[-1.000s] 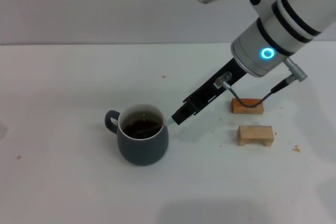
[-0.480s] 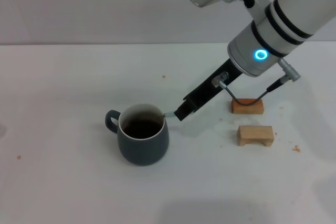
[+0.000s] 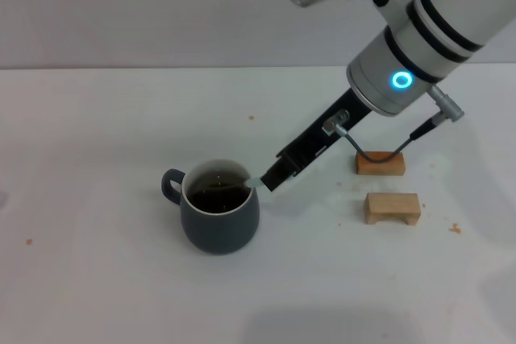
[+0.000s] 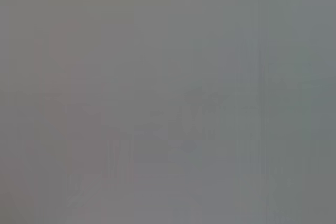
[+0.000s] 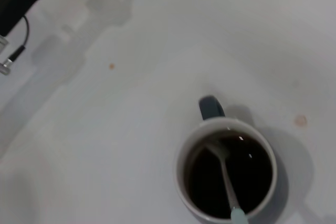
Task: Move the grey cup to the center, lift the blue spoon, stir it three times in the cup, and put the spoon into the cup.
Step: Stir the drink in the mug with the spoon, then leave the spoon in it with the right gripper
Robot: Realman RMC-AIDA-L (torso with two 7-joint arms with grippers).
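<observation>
1. Head view: a rounded dark slate-grey ceramic mug with a white inside and one loop handle stands upright on the plain white counter, left of the middle. Its handle points to the robot's left, and dark brown liquid fills it.
2. Head view: a slim spoon with a grey metal bowl and pale light-blue handle leans over the mug's right rim, its bowl end down in the liquid. The black right tool is closed on the tip of the blue handle, just beside the rim.
3. Head view: the right arm, a thick white cylinder with black bands and a glowing blue ring, slants down from the upper right toward the mug, with the narrow black tool stretched out ahead of it.
4. Head view: two small pale wooden blocks lie to the right of the mug, well apart from it. The farther block is partly crossed by a black cable from the arm; the nearer block has a notch under it. A few brown specks dot the counter.
5. Left wrist view: only a flat grey blur shows; the left tool is not seen.
6. Right wrist view: the mug is seen from above, its white rim round and its handle pointing away. The spoon lies across the brown liquid, with the blue handle end at the near rim.
</observation>
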